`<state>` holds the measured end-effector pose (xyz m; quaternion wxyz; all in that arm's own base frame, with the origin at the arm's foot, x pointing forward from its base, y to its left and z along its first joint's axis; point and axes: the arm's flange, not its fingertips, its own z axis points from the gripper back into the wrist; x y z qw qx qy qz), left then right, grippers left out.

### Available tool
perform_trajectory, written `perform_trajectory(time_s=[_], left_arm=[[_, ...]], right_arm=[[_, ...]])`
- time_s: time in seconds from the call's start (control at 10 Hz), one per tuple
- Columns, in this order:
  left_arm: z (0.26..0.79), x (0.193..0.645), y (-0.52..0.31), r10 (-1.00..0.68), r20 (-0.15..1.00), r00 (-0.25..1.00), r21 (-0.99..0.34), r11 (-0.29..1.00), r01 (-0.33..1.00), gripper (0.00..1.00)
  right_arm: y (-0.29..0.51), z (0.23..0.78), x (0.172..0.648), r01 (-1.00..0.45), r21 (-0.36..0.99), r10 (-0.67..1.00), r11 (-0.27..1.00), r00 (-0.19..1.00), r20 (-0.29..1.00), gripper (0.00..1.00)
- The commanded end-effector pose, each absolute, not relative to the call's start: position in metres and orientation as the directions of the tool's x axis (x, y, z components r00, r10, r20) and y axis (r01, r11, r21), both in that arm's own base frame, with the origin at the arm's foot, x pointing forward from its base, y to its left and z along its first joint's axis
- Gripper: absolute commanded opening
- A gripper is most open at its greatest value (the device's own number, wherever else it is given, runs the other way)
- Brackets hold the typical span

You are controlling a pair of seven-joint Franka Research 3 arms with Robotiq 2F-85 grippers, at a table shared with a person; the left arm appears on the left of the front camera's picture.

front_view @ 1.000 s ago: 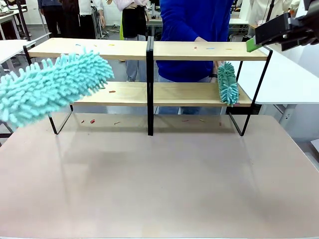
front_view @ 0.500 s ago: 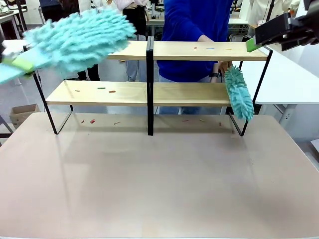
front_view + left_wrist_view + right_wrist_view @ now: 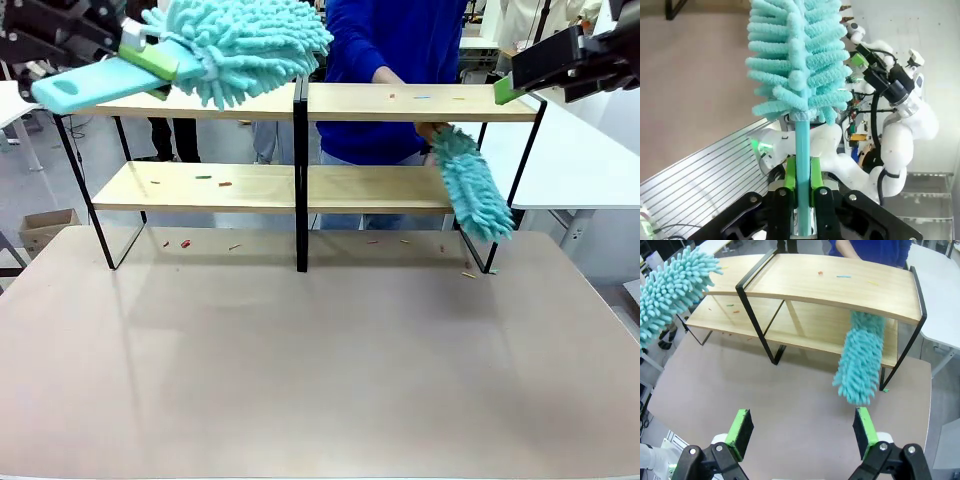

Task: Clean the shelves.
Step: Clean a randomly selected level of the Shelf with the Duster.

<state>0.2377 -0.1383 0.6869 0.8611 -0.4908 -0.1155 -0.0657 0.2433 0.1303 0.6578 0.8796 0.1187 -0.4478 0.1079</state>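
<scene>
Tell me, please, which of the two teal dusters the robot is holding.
The duster over the shelves' upper left board, its handle clamped between the left gripper's fingers; the other duster hangs from the person's hand at the right end.

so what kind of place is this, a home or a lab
Most likely a robotics lab, not a home. A white robot arm stands by, the left gripper holds a duster, and the shelves sit on a work table with more white tables behind.
</scene>
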Motion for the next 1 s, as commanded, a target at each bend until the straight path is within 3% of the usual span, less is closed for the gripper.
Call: perform_trajectory(time_s=[0.0,0.1,0.6,0.9], left_arm=[[0.691,0.238,-0.149,0.009,0.260,0.966,-0.835,0.505,0.220,0.13],[0.692,0.231,-0.164,-0.040,0.325,0.945,-0.816,0.493,0.301,0.13],[0.728,0.324,-0.294,0.162,0.489,0.857,-0.611,0.765,0.204,0.13],[0.723,0.372,-0.344,0.120,0.404,0.907,-0.517,0.848,0.118,0.13]], right_arm=[[0.130,0.658,0.244,-0.297,0.118,0.078,0.948,0.575,0.814,1.00],[0.130,0.658,0.244,-0.297,0.118,0.078,0.948,0.575,0.814,1.00],[0.130,0.658,0.244,-0.297,0.118,0.078,0.948,0.575,0.814,1.00],[0.130,0.658,0.244,-0.297,0.118,0.078,0.948,0.575,0.814,1.00]])
